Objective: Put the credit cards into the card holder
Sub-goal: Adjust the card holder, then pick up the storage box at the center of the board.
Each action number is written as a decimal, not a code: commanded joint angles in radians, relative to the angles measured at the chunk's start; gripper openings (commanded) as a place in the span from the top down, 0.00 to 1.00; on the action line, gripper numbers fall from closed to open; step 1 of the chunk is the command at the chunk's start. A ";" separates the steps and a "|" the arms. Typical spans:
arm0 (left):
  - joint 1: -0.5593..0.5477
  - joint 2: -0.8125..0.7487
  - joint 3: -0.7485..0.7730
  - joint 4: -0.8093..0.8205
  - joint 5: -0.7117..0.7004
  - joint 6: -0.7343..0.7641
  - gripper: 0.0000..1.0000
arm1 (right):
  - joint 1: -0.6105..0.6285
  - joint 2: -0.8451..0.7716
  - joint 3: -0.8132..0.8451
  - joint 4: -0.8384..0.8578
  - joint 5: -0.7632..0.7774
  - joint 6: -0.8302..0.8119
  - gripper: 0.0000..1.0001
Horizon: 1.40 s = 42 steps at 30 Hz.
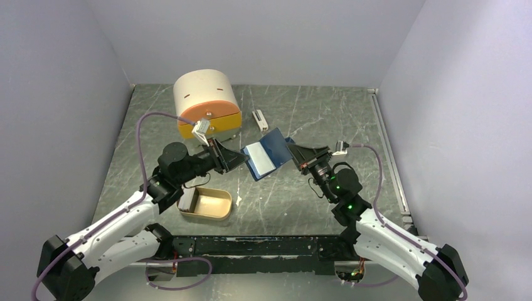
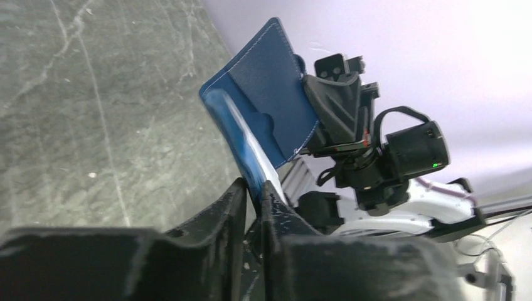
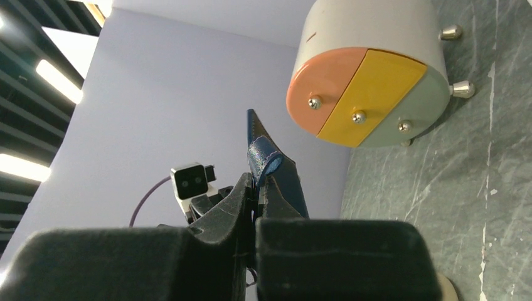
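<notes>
Card holder (image 1: 268,158): navy, folded open with the paler lining facing up, held off the counter (image 1: 313,113) between the two hands. Taking the round drawer box (image 1: 204,94) as reference, it hangs on the arm-base side of the box, slightly to the right of it.

Left hand (image 2: 253,188): fingers drawn nearly together, with only a narrow slit between them. The pale-lined flap of the card holder sits edge-on in that slit, so this hand is clamped on the flap. From the top camera its tip meets the holder's edge nearest the drawer box.

Right hand (image 3: 256,182): fingers pressed closed on the opposite navy edge of the holder, the edge farther from the drawer box. In its wrist view a curled navy lip with white stitching sticks up just past the fingertips.

Credit cards (image 1: 186,200): something pale grey-white stands at one end of the tan rounded-corner tin (image 1: 216,210), apparently the cards. How many, I cannot tell. The tin lies on the counter well to the arm-base side of the drawer box, under the left forearm, apart from the holder.

Small white bar-shaped object (image 1: 259,119): lies flat on the counter just right of the drawer box.

Drawer box front, seen from the right wrist: peach, yellow and grey-green sections, each with a metal knob.
</notes>
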 commanded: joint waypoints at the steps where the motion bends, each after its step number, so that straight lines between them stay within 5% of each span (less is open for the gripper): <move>1: 0.004 0.020 0.047 -0.001 0.004 0.078 0.90 | 0.000 -0.013 -0.016 0.003 0.018 0.034 1.00; 7: 0.007 0.037 0.113 -0.199 -0.090 0.194 0.91 | -0.002 -0.024 0.094 -0.443 0.031 -0.169 0.58; 15: 0.070 0.194 0.279 -0.457 -0.058 0.291 0.91 | -0.002 -0.018 0.266 -0.778 0.089 -0.471 0.25; 21: 0.235 0.312 0.351 -0.533 0.093 0.316 0.91 | 0.000 0.119 0.398 -0.910 -0.022 -0.534 0.27; 29: 0.427 0.303 0.367 -0.604 0.056 0.366 0.91 | 0.114 0.262 0.317 -0.722 -0.094 -0.335 0.36; 35: 0.608 0.248 0.364 -0.657 0.056 0.337 0.91 | 0.187 0.479 0.417 -0.510 -0.379 -0.782 0.36; 42: 0.744 0.245 0.373 -0.761 0.193 0.341 0.91 | 0.236 0.734 0.568 -0.485 -0.464 -1.088 0.41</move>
